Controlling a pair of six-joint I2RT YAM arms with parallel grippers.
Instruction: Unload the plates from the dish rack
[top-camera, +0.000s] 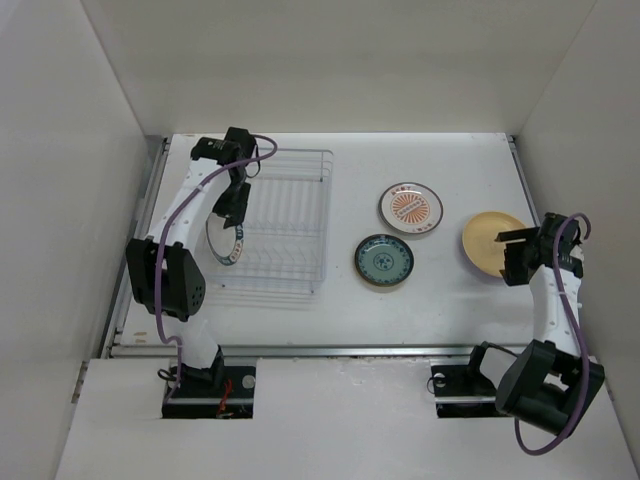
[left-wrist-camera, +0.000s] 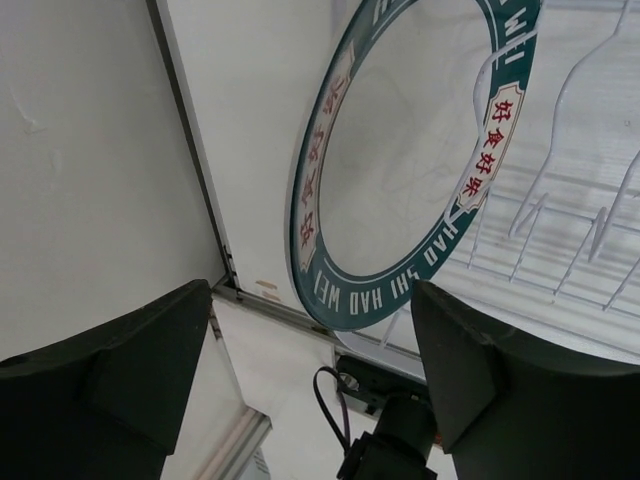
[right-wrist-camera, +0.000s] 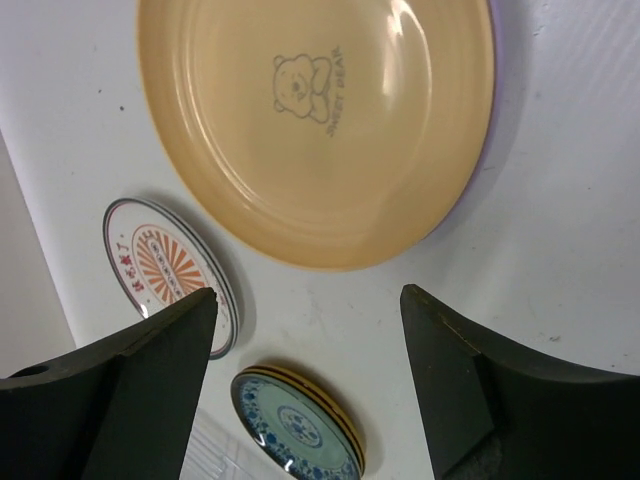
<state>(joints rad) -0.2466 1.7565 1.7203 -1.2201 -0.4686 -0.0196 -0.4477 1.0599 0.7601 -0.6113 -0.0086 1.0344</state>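
The dish rack stands at the left of the table. One green-rimmed white plate stands on edge in its left side. My left gripper hangs over that plate, open. In the left wrist view the plate fills the space just ahead of the open gripper, with the rack wires to the right. My right gripper is open and empty just above the tan-yellow plate. That plate has a bear drawing and lies on a lavender plate whose edge shows.
A white plate with an orange-red design and a teal-blue patterned plate lie flat on the table right of the rack. The teal-blue plate rests on a yellow-brown plate. White walls enclose the table on three sides.
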